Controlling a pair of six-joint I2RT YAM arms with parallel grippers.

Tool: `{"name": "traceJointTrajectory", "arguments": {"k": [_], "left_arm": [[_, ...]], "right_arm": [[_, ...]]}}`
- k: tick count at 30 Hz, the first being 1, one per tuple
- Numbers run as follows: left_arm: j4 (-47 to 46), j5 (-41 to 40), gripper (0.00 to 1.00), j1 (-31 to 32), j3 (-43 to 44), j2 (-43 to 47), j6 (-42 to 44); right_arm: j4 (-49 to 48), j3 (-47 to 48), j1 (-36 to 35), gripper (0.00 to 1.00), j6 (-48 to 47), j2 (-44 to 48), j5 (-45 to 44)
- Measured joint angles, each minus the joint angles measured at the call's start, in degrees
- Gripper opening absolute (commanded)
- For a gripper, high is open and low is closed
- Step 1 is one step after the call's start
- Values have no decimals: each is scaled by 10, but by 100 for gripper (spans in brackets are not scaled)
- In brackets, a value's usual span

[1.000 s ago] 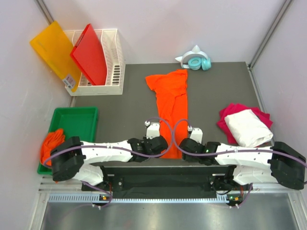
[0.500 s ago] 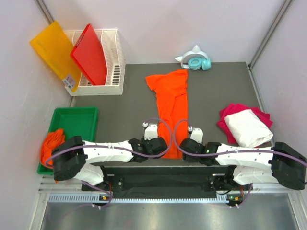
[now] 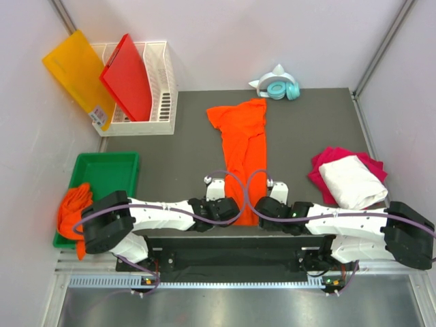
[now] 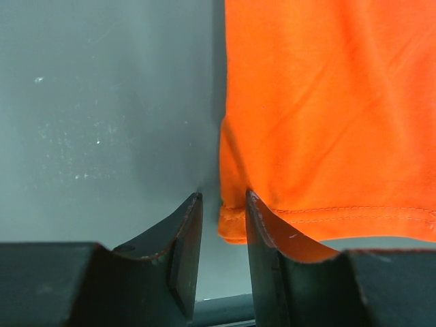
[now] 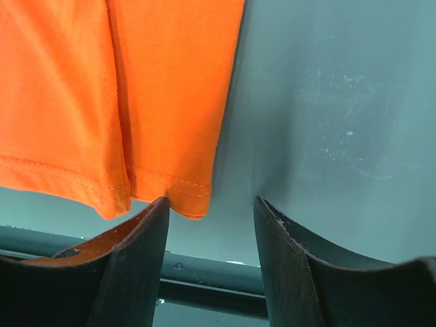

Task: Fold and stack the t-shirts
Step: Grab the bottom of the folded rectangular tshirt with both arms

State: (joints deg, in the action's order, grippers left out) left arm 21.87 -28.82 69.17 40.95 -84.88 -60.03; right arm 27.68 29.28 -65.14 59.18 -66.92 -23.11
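A bright orange t-shirt (image 3: pixel 242 146), folded into a long strip, lies along the middle of the dark table. My left gripper (image 3: pixel 229 215) is at the strip's near left hem corner. In the left wrist view the orange hem corner (image 4: pixel 233 225) sits between the narrowly parted fingers of my left gripper (image 4: pixel 223 197), with a gap still showing. My right gripper (image 3: pixel 261 216) is at the near right corner. In the right wrist view my right gripper (image 5: pixel 211 201) is partly open around the hem corner (image 5: pixel 189 201). A folded white t-shirt (image 3: pixel 352 181) lies on a magenta-pink t-shirt (image 3: pixel 327 161) at the right.
A green tray (image 3: pixel 107 170) stands at the left, with crumpled orange t-shirts (image 3: pixel 73 204) over its near left edge. A white rack (image 3: pixel 160 95) at the back left holds a red board (image 3: pixel 128 76), and a yellow-orange board (image 3: pixel 75 71) leans beside it. Teal headphones (image 3: pixel 279 87) lie at the back.
My left arm has shifted slightly, its elbow moving right, while the gripper stays at the hem corner. The right arm and the shirt have not visibly moved.
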Motion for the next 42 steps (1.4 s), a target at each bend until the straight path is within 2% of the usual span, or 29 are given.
{"name": "traceJointTrajectory", "arguments": {"k": [6,13,15,16,19,23,25,29,33,35,39,41,42], "left_arm": [[-13,6,31,0,0,-2,-3],[-21,12,13,0,-6,2,-19],[-21,13,7,0,-9,5,-25],[-21,14,0,0,-10,5,-29],[-20,15,0,2,-10,6,-36],[-18,13,0,4,-10,6,-41],[-17,13,0,7,-10,6,-44],[-17,10,0,11,-10,6,-46],[-12,6,0,14,-5,1,-46],[-10,4,0,15,-3,0,-46],[-8,4,0,15,-1,-2,-46],[-7,4,0,15,-1,-3,-46],[-7,4,0,15,0,-3,-47]], "right_arm": [[0,0,0,53,1,0,0],[1,0,0,53,5,0,-2],[1,0,0,53,5,0,-2],[1,0,0,53,5,0,-2],[1,0,0,47,5,0,-2],[2,-2,0,34,3,0,-3],[2,-4,0,32,3,0,-6],[-5,-7,0,31,3,0,-8],[-11,-8,0,44,2,0,-8],[-17,-8,0,48,3,0,-8],[-24,-8,0,47,-1,0,-9],[-26,-6,0,43,-6,-5,-10],[-26,-3,0,37,-9,-12,-13]]}}
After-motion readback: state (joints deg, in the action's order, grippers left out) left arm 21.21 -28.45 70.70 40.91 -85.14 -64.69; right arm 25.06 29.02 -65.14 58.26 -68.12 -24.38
